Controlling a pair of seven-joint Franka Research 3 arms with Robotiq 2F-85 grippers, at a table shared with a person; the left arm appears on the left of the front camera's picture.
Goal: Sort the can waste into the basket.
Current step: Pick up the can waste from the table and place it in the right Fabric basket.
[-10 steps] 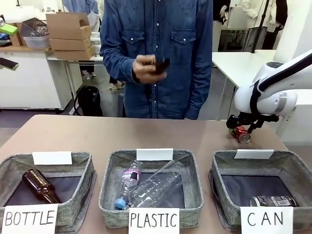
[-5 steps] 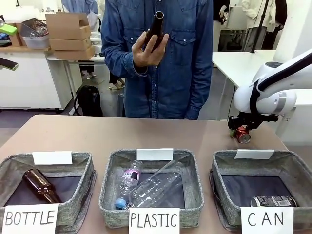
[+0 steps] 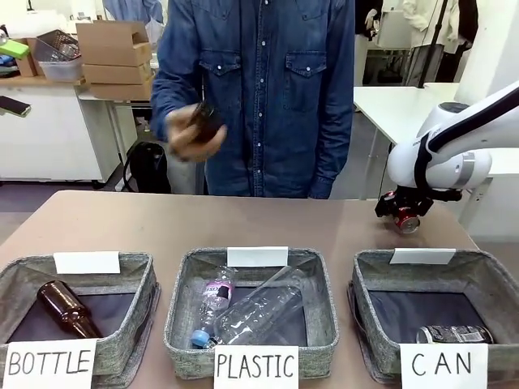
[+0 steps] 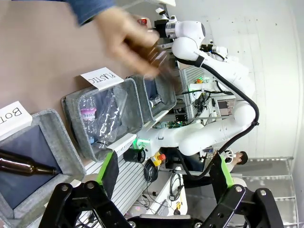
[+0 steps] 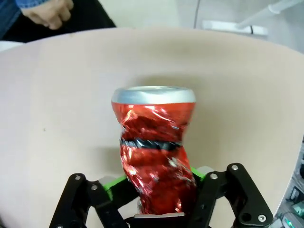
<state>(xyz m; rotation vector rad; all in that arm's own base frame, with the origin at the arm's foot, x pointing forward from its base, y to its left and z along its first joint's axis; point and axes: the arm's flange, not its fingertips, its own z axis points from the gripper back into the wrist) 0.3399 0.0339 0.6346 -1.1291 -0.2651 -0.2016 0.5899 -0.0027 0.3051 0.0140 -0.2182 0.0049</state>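
Nearest the robot, the grey "CAN" basket [image 3: 496,285] holds the dark printed can [image 3: 454,334] lying on its side in the front right corner. Just beyond its far rim, the right gripper [image 3: 401,212] pinches the dented red can [image 5: 156,147] between its green pads above the table [image 3: 243,219], while the left gripper [image 4: 164,173] hangs with its fingers spread wide, holding nothing. At the far side, a person's hand [image 3: 190,131] grips a brown glass bottle [image 3: 206,120].

can [image 3: 452,334] in right basket [image 3: 495,279] | 2nd can [image 3: 405,221] behind basket, in right gripper [image 3: 399,212]

Right gripper [image 5: 159,197] jaws clamped; left gripper [image 4: 164,173] jaws spread.
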